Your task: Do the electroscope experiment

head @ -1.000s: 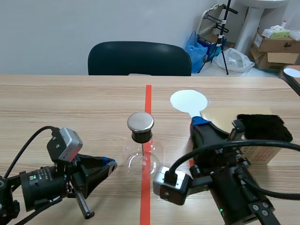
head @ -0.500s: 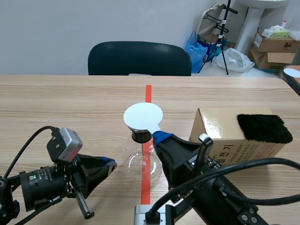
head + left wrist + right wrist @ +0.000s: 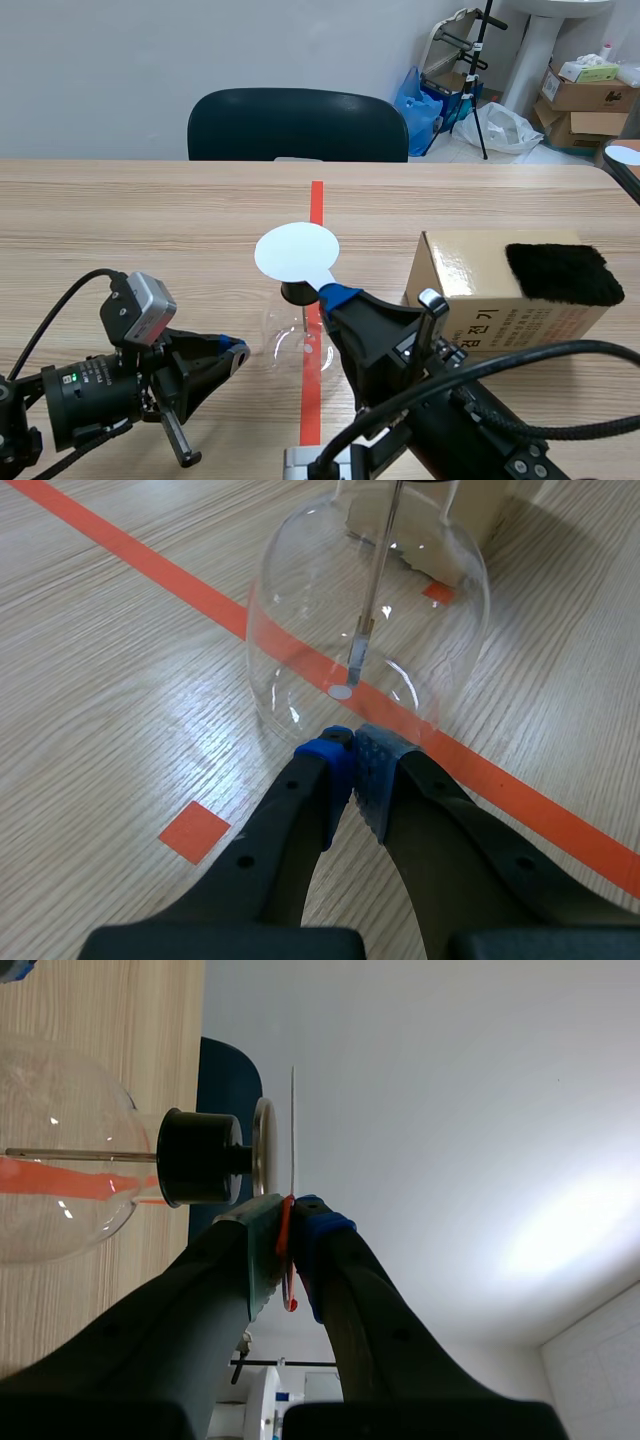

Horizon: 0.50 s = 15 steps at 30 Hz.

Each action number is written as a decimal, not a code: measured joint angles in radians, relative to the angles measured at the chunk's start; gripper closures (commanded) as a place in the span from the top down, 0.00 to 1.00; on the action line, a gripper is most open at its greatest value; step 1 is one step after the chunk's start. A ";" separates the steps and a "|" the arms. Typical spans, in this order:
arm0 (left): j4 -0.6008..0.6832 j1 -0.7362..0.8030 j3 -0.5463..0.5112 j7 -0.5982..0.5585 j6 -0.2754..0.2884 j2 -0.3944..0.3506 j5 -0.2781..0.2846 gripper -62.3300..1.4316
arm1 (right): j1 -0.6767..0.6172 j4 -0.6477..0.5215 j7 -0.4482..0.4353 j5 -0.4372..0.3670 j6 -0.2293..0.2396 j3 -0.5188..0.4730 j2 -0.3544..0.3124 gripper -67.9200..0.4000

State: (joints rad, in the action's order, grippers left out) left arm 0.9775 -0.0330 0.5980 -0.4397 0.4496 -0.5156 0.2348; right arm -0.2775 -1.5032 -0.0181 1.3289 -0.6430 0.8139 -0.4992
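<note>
- Progress – we judge the experiment to be at its presenting step. The white disc [image 3: 296, 252] is held level just above the electroscope [image 3: 292, 342], over its metal cap [image 3: 263, 1145]. In the right wrist view a narrow gap shows between disc and cap, so we log them as close but apart.
- Left to do, by our estimate: touch or hover the disc at the cap, read the leaf, then withdraw. The rod [image 3: 372, 575] inside the glass ends in a small strip, and we cannot tell whether it is deflected.
- Task thing, location – the electroscope stands on the red tape line at mid-table, between the two arms.
- Right gripper [image 3: 335, 296]: reaching in at cap height just short of the middle line, fingers clamped on the disc's thin orange handle [image 3: 284, 1245].
- Left gripper [image 3: 232, 352]: lying low on the table just beside the flask, pads pressed together and holding nothing.
- Also present: a cardboard box [image 3: 470, 275] with a black cloth [image 3: 563, 272] on top, to the right of the electroscope.
</note>
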 measured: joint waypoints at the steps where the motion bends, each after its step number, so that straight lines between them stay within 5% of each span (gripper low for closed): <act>1: 0.000 0.000 0.000 0.000 0.000 0.000 0.000 0.07 | 0.000 0.000 0.000 0.000 0.000 0.000 0.000 0.02; 15: 0.000 0.000 0.000 0.000 0.000 0.000 0.000 0.07 | 0.000 0.000 0.019 0.000 0.000 0.000 0.000 0.02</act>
State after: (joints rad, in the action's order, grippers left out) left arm 0.9775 -0.0330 0.5980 -0.4397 0.4496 -0.5156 0.2348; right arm -0.2775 -1.5032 0.0013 1.3285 -0.6430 0.8139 -0.4992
